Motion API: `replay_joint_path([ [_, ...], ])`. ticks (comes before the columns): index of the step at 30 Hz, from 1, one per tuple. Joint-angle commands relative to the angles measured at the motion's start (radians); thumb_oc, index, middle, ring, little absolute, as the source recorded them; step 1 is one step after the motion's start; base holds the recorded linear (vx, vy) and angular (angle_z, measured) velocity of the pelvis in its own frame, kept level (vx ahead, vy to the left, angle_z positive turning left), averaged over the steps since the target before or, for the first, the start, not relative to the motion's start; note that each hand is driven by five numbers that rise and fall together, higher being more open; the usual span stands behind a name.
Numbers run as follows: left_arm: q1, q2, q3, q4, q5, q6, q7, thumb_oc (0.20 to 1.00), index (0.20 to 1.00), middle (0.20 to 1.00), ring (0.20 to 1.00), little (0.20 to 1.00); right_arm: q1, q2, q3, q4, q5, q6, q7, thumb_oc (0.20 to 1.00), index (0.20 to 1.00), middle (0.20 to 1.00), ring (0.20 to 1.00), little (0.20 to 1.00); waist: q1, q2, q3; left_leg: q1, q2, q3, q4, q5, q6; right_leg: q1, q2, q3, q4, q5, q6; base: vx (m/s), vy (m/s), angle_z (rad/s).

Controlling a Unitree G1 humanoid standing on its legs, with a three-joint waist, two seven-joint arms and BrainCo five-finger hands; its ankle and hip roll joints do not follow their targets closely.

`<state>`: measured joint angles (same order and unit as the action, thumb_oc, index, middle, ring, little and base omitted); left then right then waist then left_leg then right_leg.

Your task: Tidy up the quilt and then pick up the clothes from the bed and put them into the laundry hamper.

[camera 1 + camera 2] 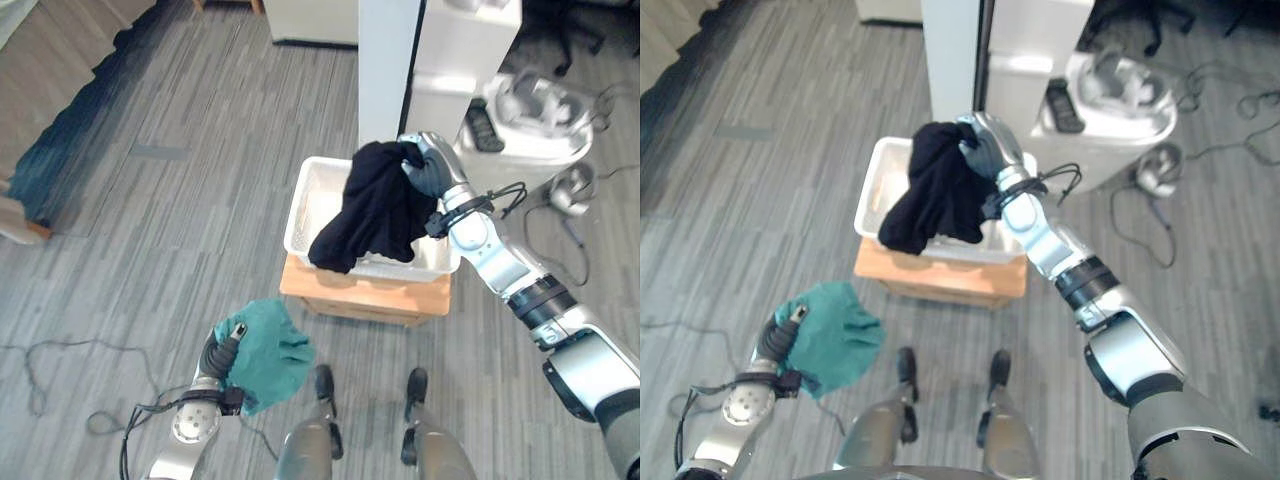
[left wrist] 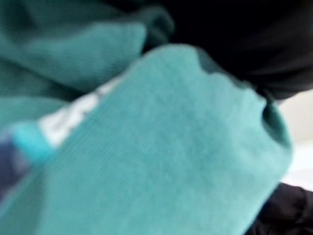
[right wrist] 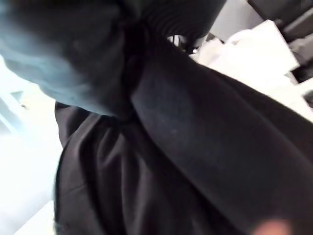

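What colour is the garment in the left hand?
Teal green garment, bunched in the left hand; clearest in the left eye view.

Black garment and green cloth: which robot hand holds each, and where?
Right robot hand grips the black garment at its top; left robot hand clutches the green cloth by one edge.

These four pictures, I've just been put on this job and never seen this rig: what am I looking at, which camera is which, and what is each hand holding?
It is a humanoid robot with two arms. The two wide pictures come from its head, looking down; the two close-ups come from cameras on its wrists. The right hand holds a black garment up over a white laundry hamper, which stands on a low wooden stand. The cloth hangs down to the hamper's near rim. The left hand, low by the robot's side, has its fingers curled on a teal garment above the grey plank floor. Each wrist close-up shows mostly its own hand's cloth.
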<state>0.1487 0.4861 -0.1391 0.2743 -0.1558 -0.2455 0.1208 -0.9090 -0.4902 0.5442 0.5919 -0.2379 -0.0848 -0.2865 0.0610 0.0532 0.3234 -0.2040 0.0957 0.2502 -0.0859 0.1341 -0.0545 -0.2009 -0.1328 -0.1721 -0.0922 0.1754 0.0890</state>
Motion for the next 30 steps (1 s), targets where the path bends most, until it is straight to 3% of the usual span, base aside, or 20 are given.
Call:
replay_joint_path([
  [1, -0.113, 0.07, 0.009, -0.093, -0.054, -0.101, 0.024, 0.2, 0.2, 0.2, 0.2, 0.2, -0.097, -0.048, -0.001, 0.076, -0.007, -0.016, -0.061, 0.451, 0.451, 0.451, 0.451, 0.451, 0.018, 0.026, 0.029, 0.047, 0.078, 0.032, -0.001, -0.045, -0.085, 0.031, -0.06, -0.002, 0.005, -0.097, 0.081, -0.02, -0.007, 0.03],
  [2, -0.116, 0.072, 0.016, -0.109, -0.05, -0.104, 0.026, 0.2, 0.2, 0.2, 0.2, 0.2, -0.07, -0.048, -0.002, 0.082, -0.008, -0.015, -0.06, 1.0, 1.0, 1.0, 1.0, 1.0, 0.015, 0.027, 0.029, 0.049, 0.079, 0.034, -0.001, -0.044, -0.086, 0.031, -0.058, -0.001, 0.005, -0.097, 0.08, 0.0, 0.0, 0.0],
  [7, -0.13, 0.082, 0.052, -0.194, -0.014, -0.111, 0.025, 0.2, 0.2, 0.2, 0.2, 0.2, 0.182, -0.051, -0.063, 0.005, -0.027, -0.019, -0.036, 1.0, 1.0, 1.0, 1.0, 1.0, -0.017, 0.018, 0.022, 0.077, 0.082, 0.038, -0.001, -0.052, -0.087, 0.059, -0.052, -0.002, 0.005, -0.107, 0.077, 0.03, -0.003, 0.05],
  [8, -0.187, 0.059, 0.03, -0.171, 0.03, -0.112, 0.05, 0.2, 0.2, 0.2, 0.2, 0.2, 0.323, -0.032, -0.089, -0.039, -0.035, -0.03, -0.013, 1.0, 1.0, 1.0, 1.0, 1.0, -0.049, -0.004, 0.008, 0.108, 0.085, 0.045, -0.001, -0.066, -0.086, 0.086, -0.049, -0.001, 0.005, -0.12, 0.077, 0.04, -0.024, 0.08],
  [9, -0.189, 0.059, 0.027, -0.17, 0.031, -0.112, 0.051, 0.2, 0.2, 0.2, 0.2, 0.2, 0.327, -0.034, -0.093, -0.044, -0.036, -0.029, -0.012, 1.0, 1.0, 1.0, 1.0, 1.0, -0.046, -0.004, 0.006, 0.105, 0.085, 0.045, -0.001, -0.062, -0.085, 0.082, -0.049, 0.0, 0.005, -0.116, 0.076, 0.12, -0.05, 0.06],
  [10, -0.229, 0.053, 0.023, -0.183, 0.072, -0.109, 0.07, 0.2, 0.2, 0.2, 0.2, 0.2, 0.471, -0.045, -0.121, -0.071, -0.068, -0.036, 0.007, 1.0, 1.0, 1.0, 1.0, 1.0, -0.07, -0.026, -0.011, 0.14, 0.087, 0.049, -0.001, -0.077, -0.083, 0.113, -0.047, 0.0, 0.005, -0.124, 0.075, 0.1, -0.041, 0.03],
  [15, -0.301, 0.064, 0.061, -0.213, 0.099, -0.109, 0.104, 0.2, 0.2, 0.2, 0.2, 0.2, 0.683, -0.032, -0.16, -0.028, -0.138, -0.033, 0.029, 1.0, 1.0, 1.0, 1.0, 1.0, -0.11, -0.052, -0.047, 0.2, 0.089, 0.058, -0.001, -0.1, -0.081, 0.162, -0.045, 0.001, 0.005, -0.14, 0.077, 0.08, -0.018, -0.09],
  [17, -0.38, 0.104, 0.077, -0.184, 0.165, -0.087, 0.177, 0.2, 0.2, 0.2, 0.2, 0.2, 0.793, 0.004, -0.172, 0.061, -0.151, -0.029, 0.04, 1.0, 1.0, 1.0, 1.0, 1.0, -0.142, -0.056, -0.071, 0.235, 0.09, 0.073, -0.001, -0.113, -0.083, 0.184, -0.043, 0.008, 0.005, -0.149, 0.081, 0.12, -0.005, -0.18],
  [21, -0.479, 0.143, 0.057, -0.123, 0.225, -0.056, 0.238, 0.2, 0.2, 0.2, 0.2, 0.2, 0.867, 0.011, -0.189, 0.104, -0.139, -0.026, 0.047, 1.0, 1.0, 1.0, 1.0, 1.0, -0.177, -0.057, -0.08, 0.253, 0.091, 0.095, -0.001, -0.115, -0.086, 0.184, -0.04, 0.025, 0.005, -0.147, 0.083, 0.06, 0.006, -0.15],
  [25, -0.622, 0.175, -0.021, 0.048, 0.319, 0.012, 0.252, 0.2, 0.2, 0.2, 0.2, 0.2, 0.931, 0.012, -0.198, 0.09, -0.108, -0.03, 0.052, 1.0, 1.0, 1.0, 1.0, 1.0, -0.249, -0.049, -0.073, 0.262, 0.092, 0.144, -0.001, -0.125, -0.092, 0.153, -0.039, 0.061, 0.005, -0.136, 0.098, 0.01, 0.017, -0.36],
  [30, -0.728, 0.164, -0.1, 0.164, 0.346, 0.035, 0.258, 0.2, 0.2, 0.2, 0.2, 0.2, 0.91, 0.019, -0.174, 0.094, -0.092, -0.035, 0.05, 1.0, 1.0, 1.0, 1.0, 1.0, -0.282, -0.043, -0.05, 0.227, 0.092, 0.166, -0.001, -0.109, -0.095, 0.091, -0.036, 0.089, 0.005, -0.112, 0.1, -0.07, -0.007, -0.35],
])
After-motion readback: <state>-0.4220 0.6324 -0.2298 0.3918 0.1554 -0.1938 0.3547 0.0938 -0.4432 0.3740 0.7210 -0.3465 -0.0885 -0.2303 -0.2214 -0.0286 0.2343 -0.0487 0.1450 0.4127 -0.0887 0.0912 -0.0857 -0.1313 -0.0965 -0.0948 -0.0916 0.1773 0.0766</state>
